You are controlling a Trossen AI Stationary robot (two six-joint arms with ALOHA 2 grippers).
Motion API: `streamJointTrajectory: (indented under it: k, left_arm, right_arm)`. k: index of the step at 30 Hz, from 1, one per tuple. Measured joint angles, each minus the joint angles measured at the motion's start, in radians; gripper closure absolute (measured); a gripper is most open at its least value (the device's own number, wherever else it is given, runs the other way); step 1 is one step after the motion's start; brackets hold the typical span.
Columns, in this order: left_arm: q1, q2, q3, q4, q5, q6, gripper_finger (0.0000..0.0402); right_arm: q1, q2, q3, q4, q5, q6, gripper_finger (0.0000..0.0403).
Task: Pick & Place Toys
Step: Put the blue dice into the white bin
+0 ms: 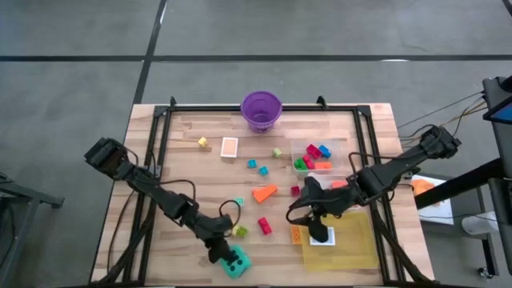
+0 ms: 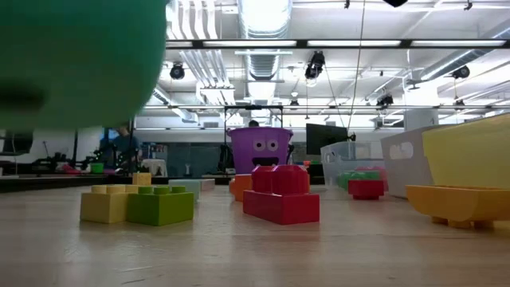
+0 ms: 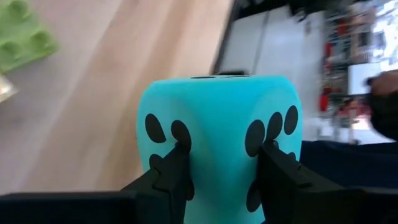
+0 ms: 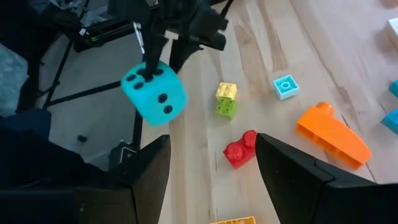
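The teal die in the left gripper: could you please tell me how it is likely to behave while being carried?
The teal die looks rounded and smooth at its edges, so it may roll if dropped onto the table. It seems light, probably foam or soft plastic, as the left gripper pinches only its upper part. With that narrow bite it could pivot between the fingers.

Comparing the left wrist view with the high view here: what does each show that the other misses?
Only the left wrist view shows the left gripper's fingers pressed against the dotted sides of the teal die. Only the high view shows the purple bucket, the orange wedge, the clear tub of blocks, and the right gripper over the yellow tray. Both show the die at the left gripper by the table's near edge.
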Motion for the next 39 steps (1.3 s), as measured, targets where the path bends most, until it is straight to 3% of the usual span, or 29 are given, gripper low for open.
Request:
streamJointTrajectory:
  k: [8, 19, 25, 39]
  left_arm:
    - [0.044, -0.08, 0.002, 0.111, -0.098, -0.002, 0.0271]
    - [0.125, -0.176, 0.003, 0.11, -0.101, 0.064, 0.028]
    - [0.176, -0.191, 0.003, 0.105, -0.101, 0.081, 0.0286]
    - [0.307, -0.191, 0.003, 0.066, -0.033, 0.138, 0.0296]
  right_arm:
    - [0.002, 0.016, 0.0, 0.064, 0.011, -0.023, 0.0173]
    - [-0.034, 0.052, 0.003, 0.24, 0.024, -0.089, 0.0173]
    - [-0.067, 0.046, 0.005, 0.254, -0.102, -0.172, 0.0173]
    - [-0.073, 0.045, 0.005, 0.241, -0.027, -0.186, 0.0161]
